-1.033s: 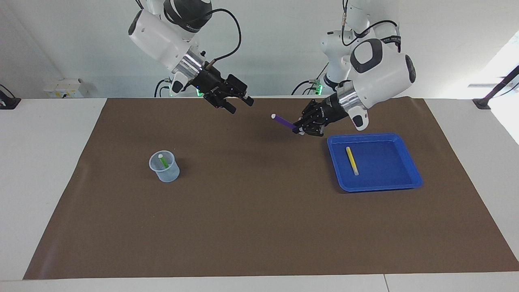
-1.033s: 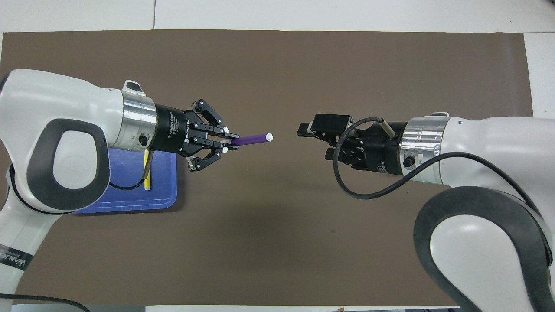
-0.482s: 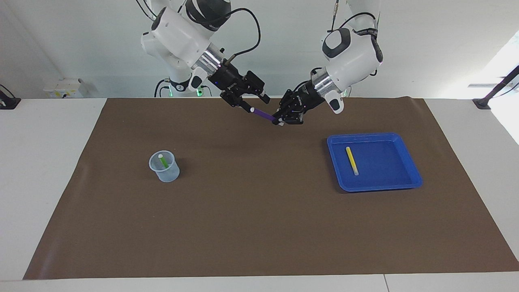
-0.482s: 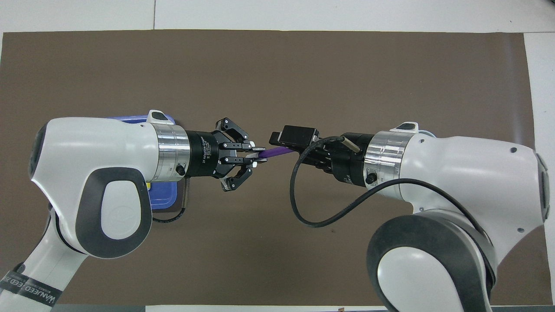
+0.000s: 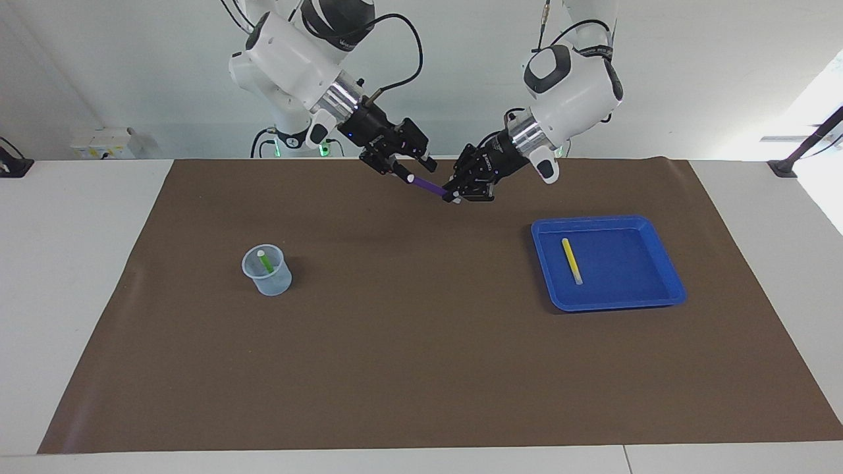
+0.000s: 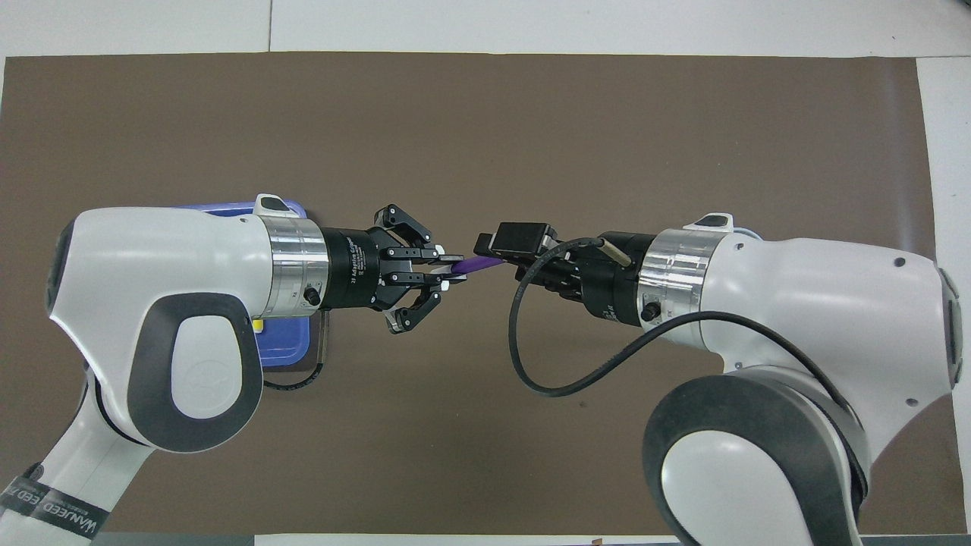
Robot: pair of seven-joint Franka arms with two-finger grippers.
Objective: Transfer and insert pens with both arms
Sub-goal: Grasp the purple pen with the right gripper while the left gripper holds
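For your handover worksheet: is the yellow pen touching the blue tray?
Touching. The facing view shows the yellow pen lying flat on the blue tray's floor.

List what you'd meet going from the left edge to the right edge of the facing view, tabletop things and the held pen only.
Clear cup holding the green pen → purple pen held between the two grippers → yellow pen → blue tray.

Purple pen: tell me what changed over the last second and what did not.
Both arms closed in above the mat: the left gripper carried the purple pen toward the right gripper, which now meets the pen's capped end. Unmoved: yellow pen in the blue tray, green pen in the cup.
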